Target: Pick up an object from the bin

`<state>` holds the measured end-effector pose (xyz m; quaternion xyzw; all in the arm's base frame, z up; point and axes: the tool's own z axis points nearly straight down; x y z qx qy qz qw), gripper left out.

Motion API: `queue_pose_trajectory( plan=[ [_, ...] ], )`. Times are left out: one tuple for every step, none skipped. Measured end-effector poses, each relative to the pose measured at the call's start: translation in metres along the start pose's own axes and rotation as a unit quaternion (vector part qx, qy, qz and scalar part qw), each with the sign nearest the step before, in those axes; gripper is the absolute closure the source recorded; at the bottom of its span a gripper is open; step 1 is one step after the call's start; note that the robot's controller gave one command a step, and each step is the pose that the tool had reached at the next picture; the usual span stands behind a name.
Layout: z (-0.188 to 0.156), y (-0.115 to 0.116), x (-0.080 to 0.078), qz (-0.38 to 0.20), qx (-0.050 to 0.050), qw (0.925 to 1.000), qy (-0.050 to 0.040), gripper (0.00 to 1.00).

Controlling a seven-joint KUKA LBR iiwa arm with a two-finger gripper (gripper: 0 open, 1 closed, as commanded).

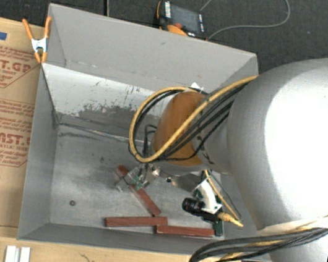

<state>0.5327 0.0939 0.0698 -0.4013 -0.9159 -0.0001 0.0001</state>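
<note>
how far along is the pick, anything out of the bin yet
Done: the claw is down in the bin, at the upper end of a slanted brown stick. In hand: positioning at that end; whether it grips cannot be told. Left: the lift. That stick lies on the floor, nothing is raised, and the front sticks lie untouched.

Three red-brown sticks (135, 222).

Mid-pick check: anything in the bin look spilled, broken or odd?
Nothing stands out. The reddish-brown sticks lie flat on the bin floor, the gripper over the slanted stick.
</note>
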Motion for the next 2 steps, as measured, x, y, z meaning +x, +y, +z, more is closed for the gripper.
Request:
queue_pose_trajectory(
  plan=[
    [-0.091, 0.0015, -0.0007, -0.001, -0.003, 1.0, -0.002, 1.0],
    [-0.0979, 0.002, -0.0006, -0.001, 0.0, 1.0, -0.0003, 1.0]
  ],
)
